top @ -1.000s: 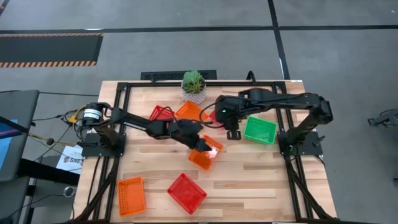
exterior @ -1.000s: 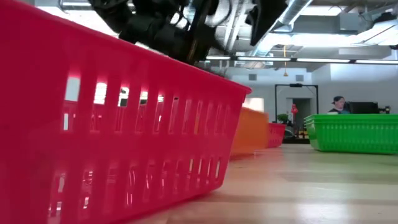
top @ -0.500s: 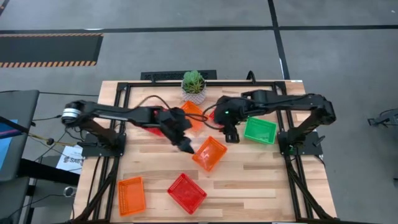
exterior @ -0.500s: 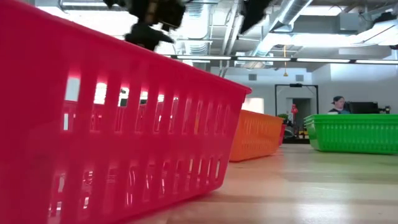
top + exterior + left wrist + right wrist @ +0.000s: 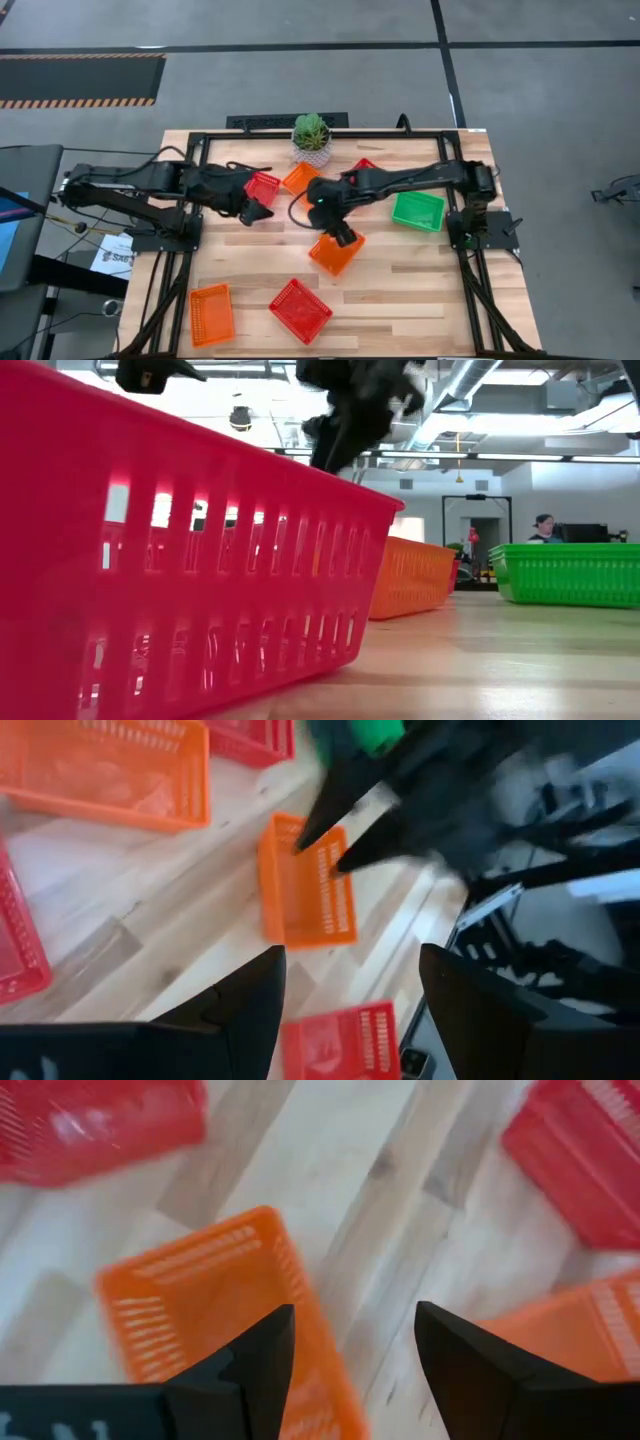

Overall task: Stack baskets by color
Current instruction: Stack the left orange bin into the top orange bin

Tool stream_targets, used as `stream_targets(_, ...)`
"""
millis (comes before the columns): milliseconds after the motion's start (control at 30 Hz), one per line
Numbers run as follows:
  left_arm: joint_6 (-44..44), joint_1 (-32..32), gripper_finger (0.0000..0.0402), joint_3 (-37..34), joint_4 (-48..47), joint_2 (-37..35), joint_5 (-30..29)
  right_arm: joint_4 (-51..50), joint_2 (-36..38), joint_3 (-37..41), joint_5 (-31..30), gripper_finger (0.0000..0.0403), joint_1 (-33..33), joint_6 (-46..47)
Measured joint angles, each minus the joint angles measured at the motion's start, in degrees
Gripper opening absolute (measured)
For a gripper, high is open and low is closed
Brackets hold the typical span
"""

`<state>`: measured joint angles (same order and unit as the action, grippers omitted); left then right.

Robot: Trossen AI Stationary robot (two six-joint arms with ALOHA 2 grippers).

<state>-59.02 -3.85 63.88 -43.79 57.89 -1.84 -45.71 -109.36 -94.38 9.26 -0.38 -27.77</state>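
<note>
Orange plastic is what the right arm seems to be after, so the advice runs from the left side of the table across.

At the front left an orange basket (image 5: 211, 314) lies alone, with a red basket (image 5: 300, 309) just to its right. Farther back, the left arm reaches in from the left edge, held high and nearly level; the left gripper (image 5: 254, 211) hangs just in front of another red basket (image 5: 262, 186), its fingers spread with nothing between them. It is still moving.

Toward the back middle a second orange basket (image 5: 300, 178) sits near the potted plant (image 5: 311, 134), and a further red basket (image 5: 361, 166) peeks out behind the right arm. In the centre lies the third orange basket (image 5: 336, 252), turned at an angle to the table edge.

The right arm crosses from the right side, bent down at the wrist, so the right gripper (image 5: 343, 236) stands over that basket's back rim. Its wrist view shows the fingers (image 5: 250, 1355) parted and empty above the basket's corner.

To do this pick well, I judge the jaws should straddle one thin wall, one finger inside and one outside, then close near the middle of that wall so the light basket does not swing. Squaring the wrist to the slanted rim first would help.

On the right the green baskets (image 5: 418, 210) rest as one pile.
</note>
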Motion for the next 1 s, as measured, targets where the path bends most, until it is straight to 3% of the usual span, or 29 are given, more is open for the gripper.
stream_targets(233, -2.4, -0.7, 0.0219, 0.0, -3.0, -4.3, -2.1, -2.1, -7.0, -0.1, 0.0, 0.0225, 0.0, -8.5)
stream_targets(567, -3.1, -0.7, 0.0219, -0.1, -5.4, -4.8, -2.3, -4.8, -13.1, 0.0, -0.5, 0.0206, -0.6, -10.5)
stream_targets(700, -3.1, -0.7, 0.0219, -0.1, -5.8, -4.6, -1.4, -6.2, -13.8, 0.0, -1.0, 0.0151, -0.6, -8.0)
stream_targets(867, -3.0, -0.7, 0.0219, -0.1, -6.2, -4.6, -1.5, -7.9, -12.2, 0.1, -0.8, 0.0026, -0.7, -6.4)
stream_targets(1000, -2.3, -0.7, 0.0219, -0.1, -6.9, -4.7, -1.5, -9.9, -7.9, 0.0, 0.6, 0.0014, -2.3, -4.3)
